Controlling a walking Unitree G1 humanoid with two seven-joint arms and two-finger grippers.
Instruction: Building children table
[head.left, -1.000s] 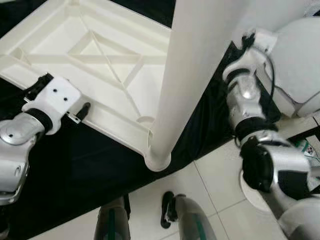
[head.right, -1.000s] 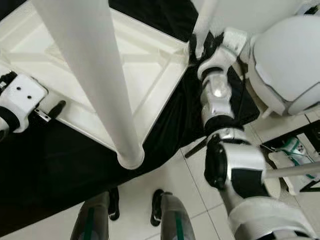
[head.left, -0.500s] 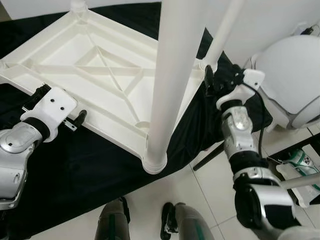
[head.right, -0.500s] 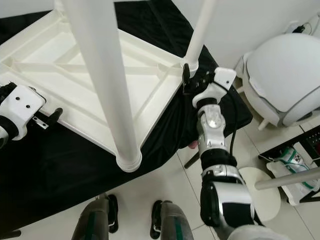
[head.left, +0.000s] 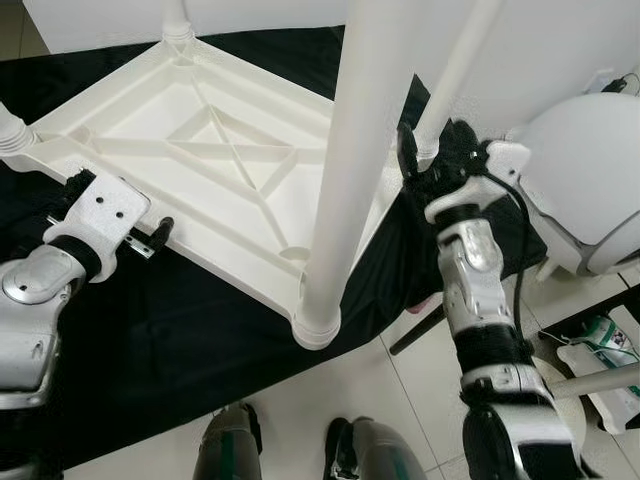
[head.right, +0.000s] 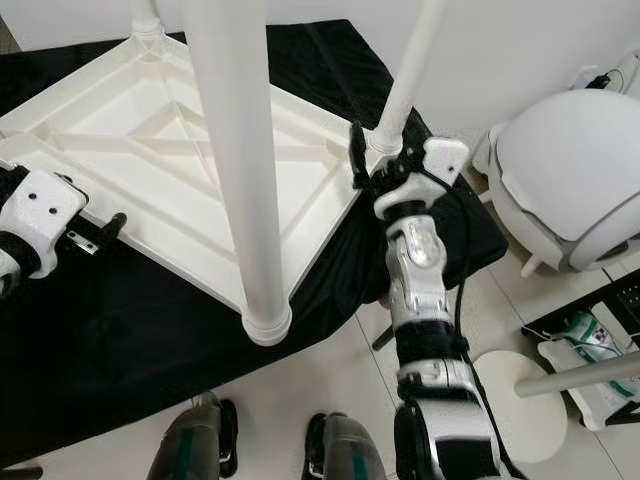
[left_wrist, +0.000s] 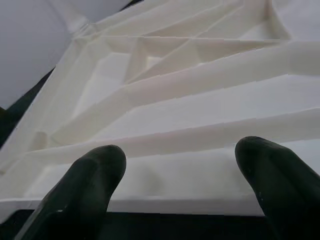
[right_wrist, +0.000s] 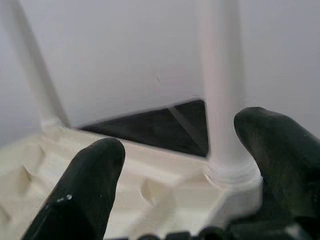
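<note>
The white plastic table (head.left: 200, 150) lies upside down on a black cloth (head.left: 150, 340). Four legs stand up from it: a near one (head.left: 345, 180), one at the right corner, one at the left corner and a far one (head.left: 175, 20). My left gripper (left_wrist: 180, 170) is open at the near-left rim of the table, its fingers (head.left: 160, 232) pointing at the rim with nothing between them. My right gripper (right_wrist: 185, 185) is open at the right corner, beside the base of that leg (right_wrist: 230, 170). One of its fingers (head.left: 405, 150) rises next to the leg socket.
A big white domed object (head.left: 580, 180) stands at the right by the wall. A round white stool base (head.right: 525, 410) and a low rack with packets (head.left: 610, 340) are on the tiled floor to the right. My feet (head.left: 230, 440) stand at the cloth's near edge.
My right arm has drawn back a little, its gripper still at the right corner leg. The view has tilted up. The left gripper stays at the rim.
</note>
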